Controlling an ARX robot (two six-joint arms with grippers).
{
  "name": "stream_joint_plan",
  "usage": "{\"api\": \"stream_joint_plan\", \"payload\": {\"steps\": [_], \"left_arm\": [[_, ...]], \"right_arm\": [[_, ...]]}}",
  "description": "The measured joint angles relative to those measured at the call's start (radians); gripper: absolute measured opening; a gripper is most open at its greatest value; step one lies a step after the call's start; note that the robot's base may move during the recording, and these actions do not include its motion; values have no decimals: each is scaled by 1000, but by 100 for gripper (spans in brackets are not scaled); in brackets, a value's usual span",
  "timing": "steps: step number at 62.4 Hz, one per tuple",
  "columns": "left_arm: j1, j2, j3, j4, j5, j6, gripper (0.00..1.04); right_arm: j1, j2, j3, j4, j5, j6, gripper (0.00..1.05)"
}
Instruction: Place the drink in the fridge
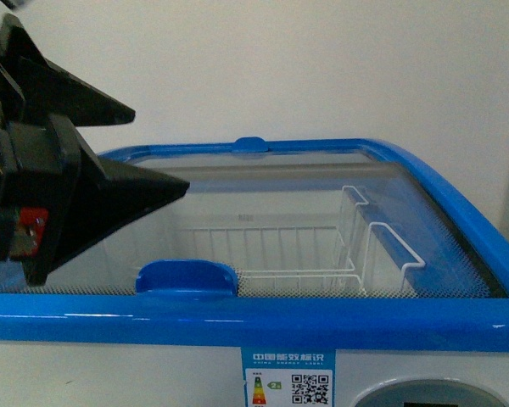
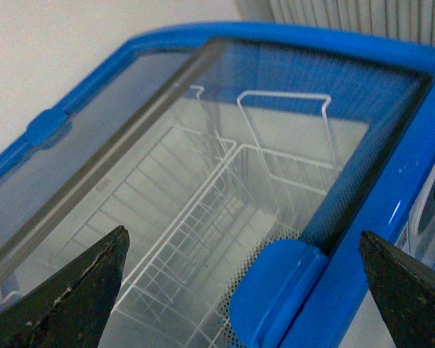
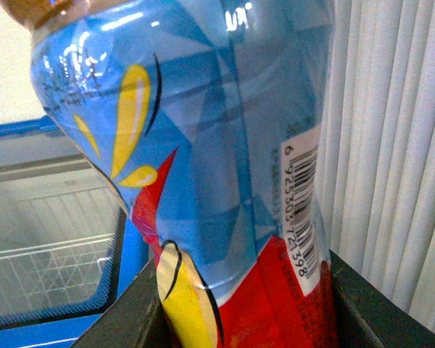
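the left gripper (image 1: 160, 148) holds its black pointed fingers (image 2: 80, 290) wide and empty above the near-left of the glass sliding top (image 2: 290, 145), over the near blue handle (image 1: 187, 278), while the right gripper (image 3: 246, 315) clamps its dark jaws on the lower body of the clear plastic bottle of amber tea (image 3: 217, 145). the panes span the white chest freezer inside its blue rim (image 1: 322, 322), a white wire basket (image 1: 271, 250) showing through them. the bottle, its blue label creased, with yellow and red shapes and a barcode, sits outside the freezer's corner, close to white vertical slats (image 3: 391, 145).
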Motion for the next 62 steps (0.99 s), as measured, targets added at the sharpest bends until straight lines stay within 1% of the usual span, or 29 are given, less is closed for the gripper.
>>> {"api": "stream_joint_plan", "payload": {"steps": [1, 5, 10, 24, 30, 49, 54, 62], "left_arm": [[0, 19, 11, -20, -1, 47, 97], [5, 66, 37, -73, 0, 144, 97], [6, 97, 54, -109, 9, 210, 97], [11, 181, 98, -104, 23, 281, 97], [17, 204, 113, -149, 37, 317, 97], [42, 254, 147, -146, 16, 395, 97], [43, 283, 156, -113, -3, 410, 97], [39, 335, 188, -77, 7, 419, 97]], "right_arm": [[0, 0, 0, 0, 0, 0, 43], [0, 0, 0, 0, 0, 0, 43], [0, 0, 0, 0, 0, 0, 43], [0, 0, 0, 0, 0, 0, 43], [0, 0, 0, 0, 0, 0, 43], [0, 0, 0, 0, 0, 0, 43], [0, 0, 0, 0, 0, 0, 43], [0, 0, 0, 0, 0, 0, 43]]}}
